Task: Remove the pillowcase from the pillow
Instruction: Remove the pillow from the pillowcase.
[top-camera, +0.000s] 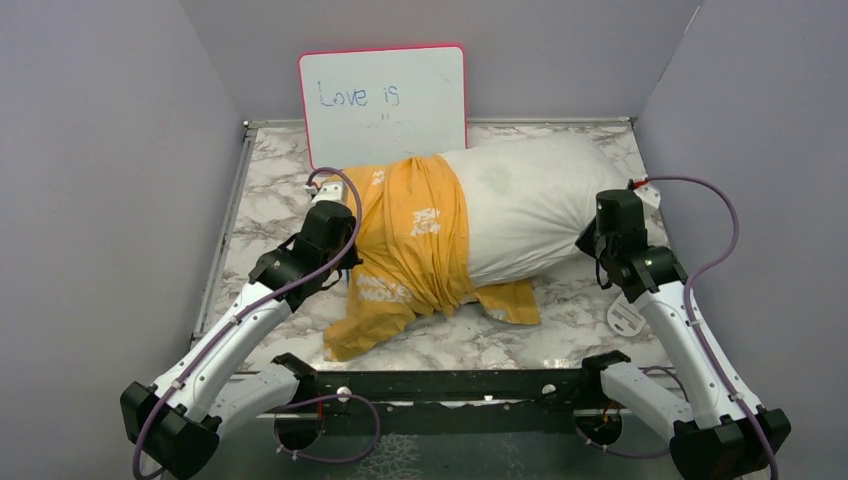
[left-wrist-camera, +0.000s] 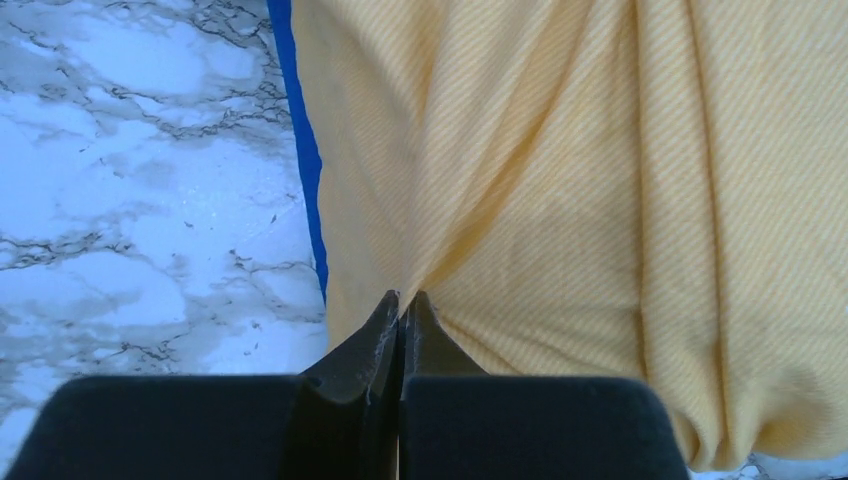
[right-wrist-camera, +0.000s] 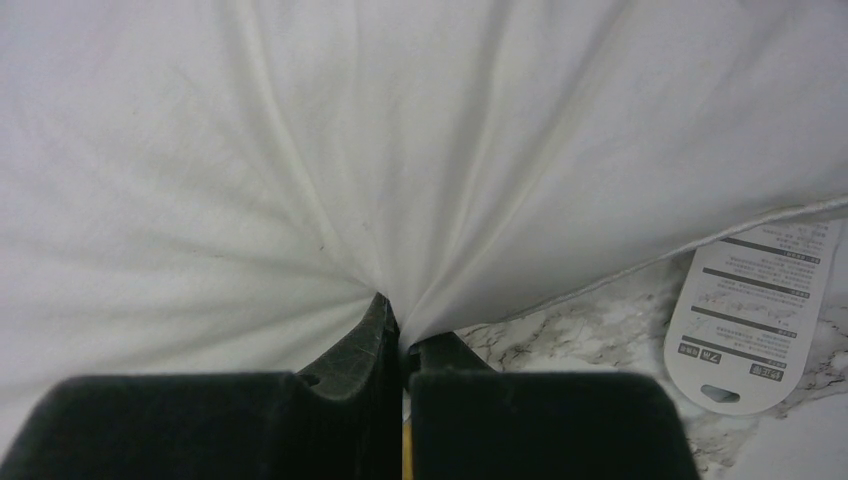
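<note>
On the left, the marble table (top-camera: 268, 185) lies bare beside the left arm; the left gripper (left-wrist-camera: 403, 298) has its fingers pressed together on a fold of the pillowcase (top-camera: 415, 240), and the yellow-orange cloth draws into creases that fan out from the pinch; a blue edge (left-wrist-camera: 306, 160) of the fabric runs down just left of that spot, against the marble.

The pillowcase sits bunched around the left part of the pillow (top-camera: 530, 200), yellow-orange face up with white lettering showing; its loose end trails toward the near edge of the table, and a flap of it lies flat on the marble in front of the pillow.

Behind, a pink-framed whiteboard (top-camera: 385, 100) stands against the back wall, with "Love is" written on it in blue.

The pillow lies across the middle of the table, its right part bare, white and plump, with a faint greyish mark on top.

At the right end, the right gripper (right-wrist-camera: 398, 320) is closed on the pillow's white cloth, which puckers into its tips; just to the right, a white printed tag with a slot (right-wrist-camera: 752, 315) lies flat on the marble, close to the pillow's seam.
</note>
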